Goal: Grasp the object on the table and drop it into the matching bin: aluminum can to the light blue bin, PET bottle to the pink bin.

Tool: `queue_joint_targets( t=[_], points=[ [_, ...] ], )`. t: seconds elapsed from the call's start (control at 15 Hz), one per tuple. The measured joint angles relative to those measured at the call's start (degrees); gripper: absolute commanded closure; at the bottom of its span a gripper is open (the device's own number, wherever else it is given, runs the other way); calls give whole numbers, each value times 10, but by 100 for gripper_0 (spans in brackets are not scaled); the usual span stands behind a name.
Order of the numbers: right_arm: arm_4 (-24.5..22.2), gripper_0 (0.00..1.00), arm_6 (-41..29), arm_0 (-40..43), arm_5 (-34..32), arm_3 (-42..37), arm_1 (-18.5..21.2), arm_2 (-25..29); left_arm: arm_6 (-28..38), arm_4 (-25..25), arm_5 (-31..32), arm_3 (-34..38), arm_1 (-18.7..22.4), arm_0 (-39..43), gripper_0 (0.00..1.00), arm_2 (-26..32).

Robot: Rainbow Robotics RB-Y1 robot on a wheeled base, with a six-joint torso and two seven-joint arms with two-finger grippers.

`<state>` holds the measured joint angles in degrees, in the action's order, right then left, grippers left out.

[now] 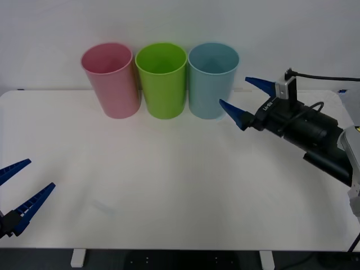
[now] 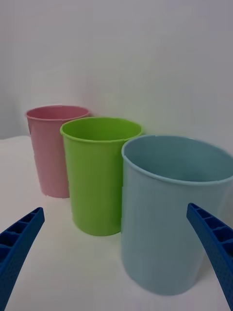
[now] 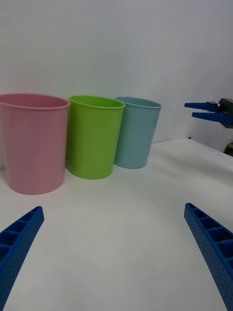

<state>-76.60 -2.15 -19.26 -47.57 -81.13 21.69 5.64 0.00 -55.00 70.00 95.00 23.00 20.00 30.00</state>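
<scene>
White table [image 1: 169,185] is lying bare before us; we are idling our left gripper [image 1: 19,191] spread wide at the near corner, passing pink bin [image 1: 110,79], then light blue bin [image 1: 212,79], where our right gripper [image 1: 243,101] is hovering released, empty. Can seemingly dropped already; next comes retreating.

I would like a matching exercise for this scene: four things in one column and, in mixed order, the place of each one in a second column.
1. pink bin
2. lime green bin
3. light blue bin
4. left tool

a. middle of the row
b. near table edge, robot's left, open
c. row end beside the open right tool
d. row end on the robot's left

Pairs: 1-d, 2-a, 3-c, 4-b
</scene>
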Motion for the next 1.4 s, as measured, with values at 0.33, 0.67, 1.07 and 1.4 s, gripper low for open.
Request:
queue_joint_targets(
  t=[0.33, 0.67, 1.07, 1.4],
  points=[
    [21, 0, 0, 73, -58, -48, 20, 15, 0, 0, 0, 0, 0, 0, 0, 0],
    [32, 0, -10, 144, -143, -85, 22, 59, 0, 0, 0, 0, 0, 0, 0, 0],
    [47, 0, -30, 256, -149, -171, 22, 82, 0, 0, 0, 0, 0, 0, 0, 0],
    [54, 0, -51, 307, -149, -197, 22, 89, 0, 0, 0, 0, 0, 0, 0, 0]
  ],
)
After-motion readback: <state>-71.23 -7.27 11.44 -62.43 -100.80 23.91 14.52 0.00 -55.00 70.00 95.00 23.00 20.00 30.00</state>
